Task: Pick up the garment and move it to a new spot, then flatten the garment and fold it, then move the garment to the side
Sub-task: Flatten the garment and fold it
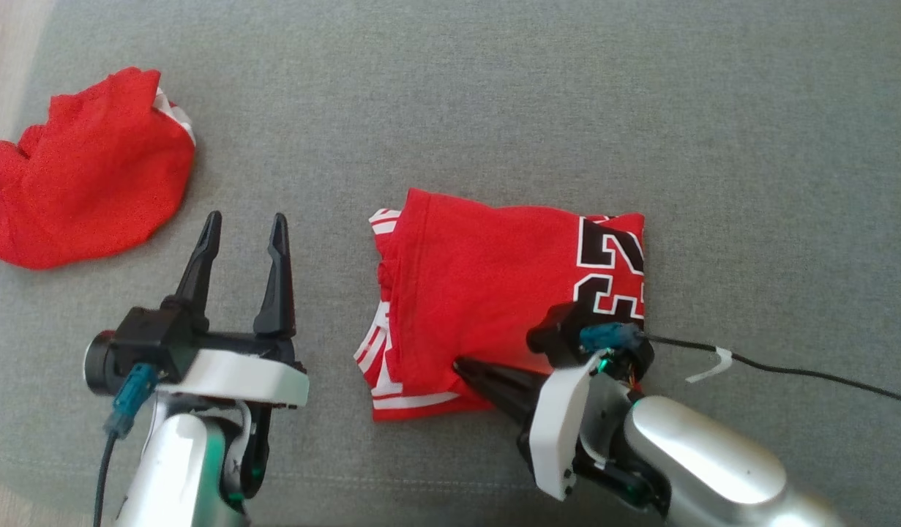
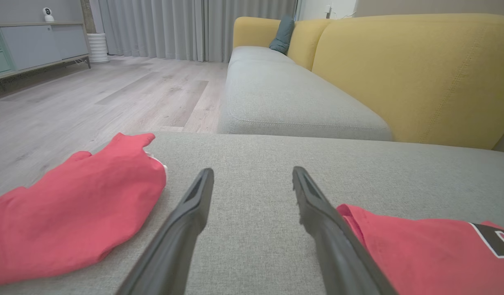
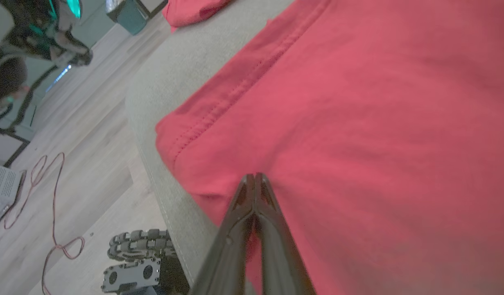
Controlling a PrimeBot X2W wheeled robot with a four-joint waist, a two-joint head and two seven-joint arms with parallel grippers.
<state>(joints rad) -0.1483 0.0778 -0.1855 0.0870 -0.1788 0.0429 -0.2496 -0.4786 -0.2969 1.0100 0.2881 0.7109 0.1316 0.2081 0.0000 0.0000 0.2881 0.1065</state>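
Note:
The garment [image 1: 494, 293], a red jersey with white trim and a black number, lies folded into a rough rectangle on the grey cushion [image 1: 567, 110]. My right gripper [image 1: 461, 364] is shut, with its tips holding the jersey's near edge. In the right wrist view the closed tips [image 3: 255, 176] touch red cloth [image 3: 358, 123] beside a hemmed corner, and I see a bit of fabric pinched between them. My left gripper [image 1: 247, 219] is open and holds nothing, hovering left of the jersey. The left wrist view shows the open fingers [image 2: 252, 172] over bare cushion, with the jersey [image 2: 419, 250] at the right.
A second red garment [image 1: 84, 168] lies crumpled at the cushion's far left, near its edge. A black cable [image 1: 787, 369] with a white tag trails right from my right wrist. A yellow sofa back [image 2: 399, 73] rises beyond the cushion. Wooden floor [image 3: 92, 172] lies past the cushion's near edge.

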